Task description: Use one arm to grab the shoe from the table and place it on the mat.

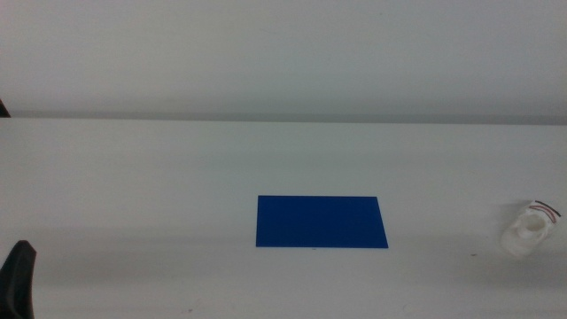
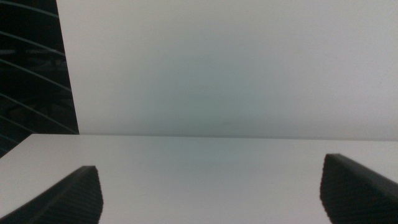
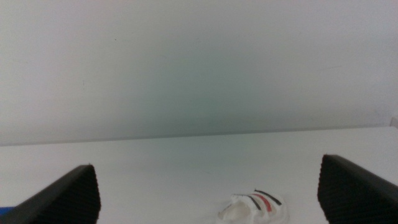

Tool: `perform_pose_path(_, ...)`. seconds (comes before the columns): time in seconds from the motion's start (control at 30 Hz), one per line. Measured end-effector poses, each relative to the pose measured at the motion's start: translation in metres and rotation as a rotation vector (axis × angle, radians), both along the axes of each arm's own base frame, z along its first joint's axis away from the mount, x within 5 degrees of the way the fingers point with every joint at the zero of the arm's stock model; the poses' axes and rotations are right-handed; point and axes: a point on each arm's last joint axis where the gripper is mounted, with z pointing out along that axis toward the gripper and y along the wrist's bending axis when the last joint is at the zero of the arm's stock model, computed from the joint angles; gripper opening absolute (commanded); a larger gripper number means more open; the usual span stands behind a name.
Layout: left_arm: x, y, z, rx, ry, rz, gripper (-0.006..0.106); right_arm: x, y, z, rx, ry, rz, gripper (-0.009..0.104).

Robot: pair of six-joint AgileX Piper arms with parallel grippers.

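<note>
**White table, blue mat at centre, shoe off to the right**

White table [image 1: 159,177] fills almost the whole middle view, running back to a plain pale wall. Its surface is flat and bare apart from two things.

Largest of these is the mat [image 1: 322,221], a thin deep-blue rectangle lying flat near the middle of the table, its long side running across the picture.

Well apart from the mat, toward the right edge of the middle view, sits the shoe [image 1: 529,229]. It is small and white with a chunky sole, and thin dark and red strap lines show at its far end. It rests on the table, not on the mat. The right wrist view shows it too, low in the frame between that gripper's jaws and ahead of them, with the dark straps and a red mark plain to see.

The left gripper [image 2: 211,193] waits at the near left; only a dark tip of it shows at the bottom left corner of the middle view. Its two jaws stand wide apart with nothing between them but bare table.

The right gripper [image 3: 208,193] is out of the middle view. Its jaws are likewise spread wide, holding nothing, with the shoe not touched by either jaw.
</note>
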Motion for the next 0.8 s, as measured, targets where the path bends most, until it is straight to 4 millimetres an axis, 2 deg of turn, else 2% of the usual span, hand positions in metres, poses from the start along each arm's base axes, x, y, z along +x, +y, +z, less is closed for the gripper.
perform_pose_path(0.07, 0.000, 0.000, 0.000, 0.000, 0.000, 0.000, 0.094, -0.001, 0.000, 0.000, 0.008, 0.024, -0.002, 0.093)
perform_pose_path(0.13, 0.000, 0.000, 0.000, 0.000, 0.000, 0.000, 0.094, -0.003, 0.000, 0.011, 0.038, 0.046, -0.005, 0.093)
perform_pose_path(0.23, 0.000, 0.000, 0.000, 0.000, 0.000, 0.000, 0.094, -0.002, 0.000, 0.046, 0.087, 0.120, -0.013, 0.093)
perform_pose_path(0.4, 0.000, 0.000, 0.000, 0.000, 0.000, 0.000, 0.094, 0.003, 0.001, 0.103, 0.265, 0.506, -0.066, 0.093)
perform_pose_path(0.5, 0.000, 0.000, 0.000, 0.000, 0.000, 0.000, 0.094, 0.015, 0.000, 0.123, 0.314, 0.693, -0.110, 0.093)
perform_pose_path(0.63, 0.000, 0.000, 0.000, 0.000, 0.000, 0.000, 0.094, 0.036, 0.000, 0.138, 0.334, 0.782, -0.128, 0.093)
perform_pose_path(0.8, 0.000, 0.000, 0.000, 0.000, 0.000, 0.000, 0.094, 0.058, 0.004, 0.131, 0.402, 0.871, -0.116, 0.093)
